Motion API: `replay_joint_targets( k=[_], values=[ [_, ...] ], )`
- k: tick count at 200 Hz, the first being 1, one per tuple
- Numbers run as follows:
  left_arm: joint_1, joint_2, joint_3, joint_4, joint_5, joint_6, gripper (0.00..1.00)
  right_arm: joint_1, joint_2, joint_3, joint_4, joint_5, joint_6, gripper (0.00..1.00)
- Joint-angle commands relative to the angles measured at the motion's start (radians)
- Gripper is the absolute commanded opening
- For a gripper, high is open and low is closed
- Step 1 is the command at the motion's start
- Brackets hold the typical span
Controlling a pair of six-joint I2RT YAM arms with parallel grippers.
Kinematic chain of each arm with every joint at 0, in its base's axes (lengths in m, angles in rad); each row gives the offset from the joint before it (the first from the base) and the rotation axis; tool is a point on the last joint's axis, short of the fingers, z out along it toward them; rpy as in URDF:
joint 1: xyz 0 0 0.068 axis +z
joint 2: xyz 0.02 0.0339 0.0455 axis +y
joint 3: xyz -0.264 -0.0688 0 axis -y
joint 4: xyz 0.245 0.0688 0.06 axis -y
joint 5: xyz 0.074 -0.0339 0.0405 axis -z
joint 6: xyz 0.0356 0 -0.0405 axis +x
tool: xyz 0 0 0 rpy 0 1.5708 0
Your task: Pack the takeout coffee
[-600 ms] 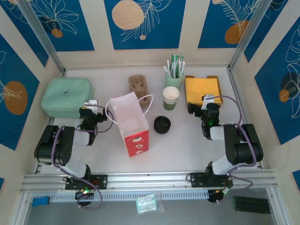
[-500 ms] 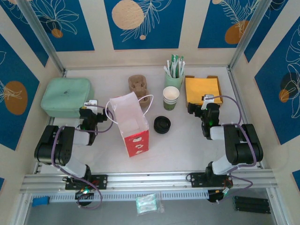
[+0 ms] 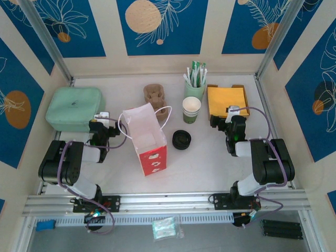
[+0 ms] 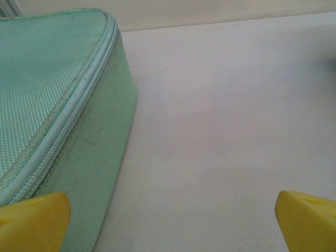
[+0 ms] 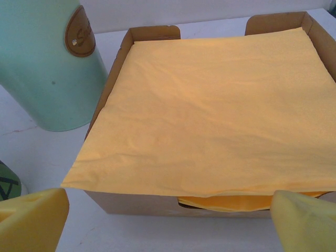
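The white paper cup with a green lower band stands upright and uncovered at the middle back of the table. Its black lid lies flat just in front of it. A sliver of the cup's green band shows at the left edge of the right wrist view. My left gripper rests open beside the mint-green pouch, holding nothing. My right gripper is open and empty, facing the box of yellow napkins, to the right of the cup.
An open red-and-white paper bag stands left of the lid. The brown cardboard carrier lies behind it. A mint tumbler with sticks is behind the cup. The napkin box and pouch flank the table.
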Motion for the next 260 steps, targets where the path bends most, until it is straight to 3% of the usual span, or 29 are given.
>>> replay_joint_targets(
  k=[1,123,145,160,183,191,200,214,228,246,260],
  values=[
    [0.010,0.005,0.007,0.032,0.017,0.006,0.99,0.004,0.001,-0.013,0.039,0.011,0.002,0.99],
    [0.010,-0.006,-0.003,0.043,0.005,-0.001,0.99,-0.008,-0.009,-0.008,0.026,-0.014,0.009,0.99],
    [0.009,-0.124,-0.012,-0.038,-0.031,-0.009,0.99,0.001,-0.122,0.049,-0.171,0.028,0.012,0.99],
    [0.011,-0.230,0.016,-0.179,-0.055,-0.015,1.00,0.008,-0.202,0.103,-0.321,0.104,0.046,0.99],
    [0.010,-0.363,0.092,-0.385,-0.072,-0.068,1.00,-0.012,-0.319,0.242,-0.707,0.196,0.283,0.99],
    [0.010,-0.407,0.123,-0.455,-0.071,-0.092,0.99,-0.028,-0.353,0.288,-0.844,0.210,0.432,0.99],
    [0.010,-0.448,0.163,-0.549,-0.068,-0.121,0.99,-0.059,-0.391,0.324,-0.947,0.132,0.529,0.99],
    [0.010,-0.519,0.227,-0.681,-0.061,-0.157,0.99,-0.093,-0.462,0.324,-0.967,-0.091,0.534,0.99],
    [0.011,-0.580,0.291,-0.813,-0.073,-0.194,1.00,-0.077,-0.549,0.316,-0.973,-0.234,0.520,1.00],
    [0.010,-0.643,0.378,-0.975,-0.099,-0.224,0.99,0.015,-0.674,0.348,-1.087,-0.328,0.481,0.98],
    [0.009,-0.686,0.448,-1.096,-0.130,-0.256,1.00,0.136,-0.740,0.398,-1.234,-0.325,0.436,0.96]
  ],
)
